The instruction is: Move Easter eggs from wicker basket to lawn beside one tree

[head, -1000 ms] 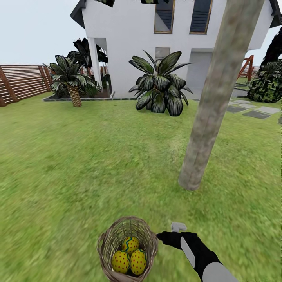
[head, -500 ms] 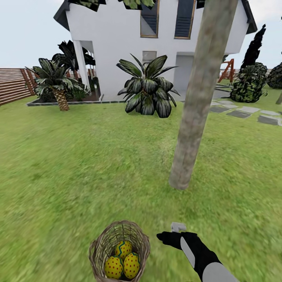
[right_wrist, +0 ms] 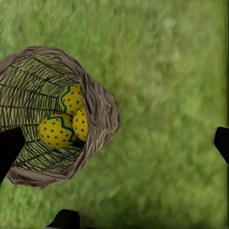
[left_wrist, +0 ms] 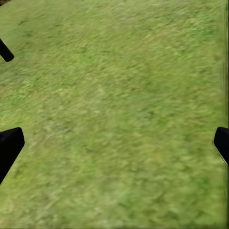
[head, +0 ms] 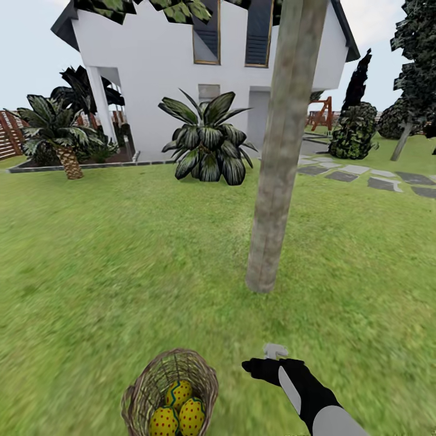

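Bright green lawn (head: pixel 121 254) spreads wide across the garden, slightly blurred in the near ground. On it, close in front of the robot, stands the wicker basket (head: pixel 140 393) with all three Easter eggs (head: pixel 180 410) inside, yellow with red dots and a blue-green zigzag band. The tree (head: pixel 274 181), with its thick mottled grey-brown trunk, rises from the grass a little beyond the basket and to its right, leaning slightly. The right gripper (head: pixel 261 363) hangs over the grass just right of the basket, apart from it; in the right wrist view its black fingertips (right_wrist: pixel 10 145) sit far apart at the frame edges, wide open and empty, with the basket (right_wrist: pixel 102 117) and eggs (right_wrist: pixel 57 130) below. The left gripper (left_wrist: pixel 114 143) is likewise spread wide and holds nothing, over bare grass. Behind the lawn stands a white two-storey house (head: pixel 157 72), a broad-leaved dark plant (head: pixel 206 145) before it, a small palm (head: pixel 57 133) at the left by a brown slatted fence (head: pixel 7 134), and a grey stepping-stone path (head: pixel 375 178) at the right near dark conical trees (head: pixel 357 82).
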You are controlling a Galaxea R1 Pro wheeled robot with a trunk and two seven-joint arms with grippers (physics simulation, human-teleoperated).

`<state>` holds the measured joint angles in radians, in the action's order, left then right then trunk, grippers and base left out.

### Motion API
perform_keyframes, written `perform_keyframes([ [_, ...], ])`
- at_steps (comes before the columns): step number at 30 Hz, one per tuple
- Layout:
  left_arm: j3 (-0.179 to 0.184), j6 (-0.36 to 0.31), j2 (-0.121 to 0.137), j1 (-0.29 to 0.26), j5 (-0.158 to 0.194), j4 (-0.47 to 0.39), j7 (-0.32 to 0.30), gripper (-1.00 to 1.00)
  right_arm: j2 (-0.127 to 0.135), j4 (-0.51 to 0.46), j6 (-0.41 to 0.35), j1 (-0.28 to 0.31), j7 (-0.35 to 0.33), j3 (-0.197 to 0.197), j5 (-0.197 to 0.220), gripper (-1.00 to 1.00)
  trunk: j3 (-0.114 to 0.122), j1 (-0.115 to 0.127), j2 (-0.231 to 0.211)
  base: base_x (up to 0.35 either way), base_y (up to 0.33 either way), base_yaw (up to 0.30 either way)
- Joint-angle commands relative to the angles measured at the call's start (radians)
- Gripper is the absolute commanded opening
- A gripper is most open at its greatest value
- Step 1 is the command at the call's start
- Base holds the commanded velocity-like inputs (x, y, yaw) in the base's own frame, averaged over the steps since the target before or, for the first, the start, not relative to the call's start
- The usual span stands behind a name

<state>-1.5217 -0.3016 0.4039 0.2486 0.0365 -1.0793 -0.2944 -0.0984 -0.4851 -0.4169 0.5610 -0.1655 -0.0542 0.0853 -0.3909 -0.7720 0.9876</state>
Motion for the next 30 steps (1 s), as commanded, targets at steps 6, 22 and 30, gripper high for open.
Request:
perform_keyframes([
  [6,-0.002,-0.007,0.001,0.0,0.003,-0.001,-0.003,1.0,-0.001,-0.001,-0.006,0.0,-0.002,-0.005,0.005,1.0,0.025,0.023,-0.042,0.0,0.0,-0.213],
  [22,-0.002,-0.008,0.0,0.0,0.004,-0.003,-0.004,1.0,-0.001,-0.001,-0.006,0.0,-0.002,-0.004,0.005,1.0,0.078,0.084,-0.154,0.0,0.0,-0.033],
  [30,-0.001,-0.008,0.001,0.0,0.004,-0.003,-0.005,1.0,-0.003,0.0,-0.006,0.0,-0.002,-0.004,0.005,1.0,0.103,0.115,-0.21,0.0,0.0,0.0],
])
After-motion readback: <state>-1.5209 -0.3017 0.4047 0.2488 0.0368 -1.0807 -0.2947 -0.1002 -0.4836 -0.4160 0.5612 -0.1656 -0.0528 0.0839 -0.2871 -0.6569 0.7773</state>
